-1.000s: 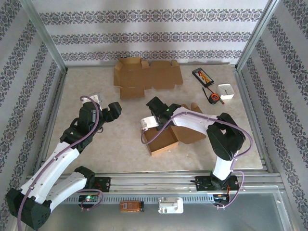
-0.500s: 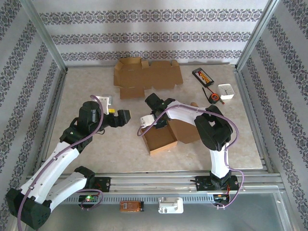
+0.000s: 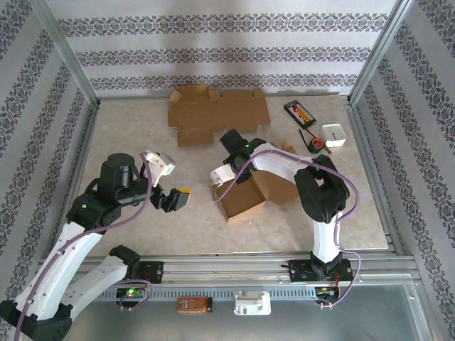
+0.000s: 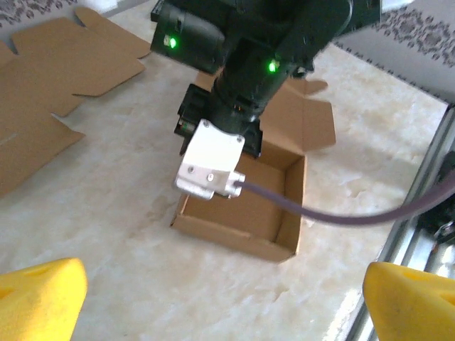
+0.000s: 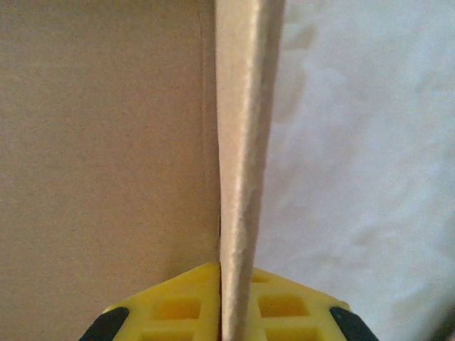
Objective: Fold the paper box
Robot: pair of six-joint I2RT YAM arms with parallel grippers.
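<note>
The half-folded paper box (image 3: 245, 202) stands open on the table (image 3: 135, 135), nearer the arms than the flat cardboard sheet (image 3: 213, 114). The right gripper (image 5: 229, 284) pinches 1 wall of the box between its 2 yellow pads (image 5: 178, 302). The left gripper (image 3: 178, 199), left of the box, is spread wide and holds nothing.

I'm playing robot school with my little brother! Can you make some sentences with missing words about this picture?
The right pincer squeezes the box wall, so it is ____.
The left pincer, away from the box, is wide ____.
Both pincers have ____ fingertips.
Missing words: shut, open, yellow.
</note>
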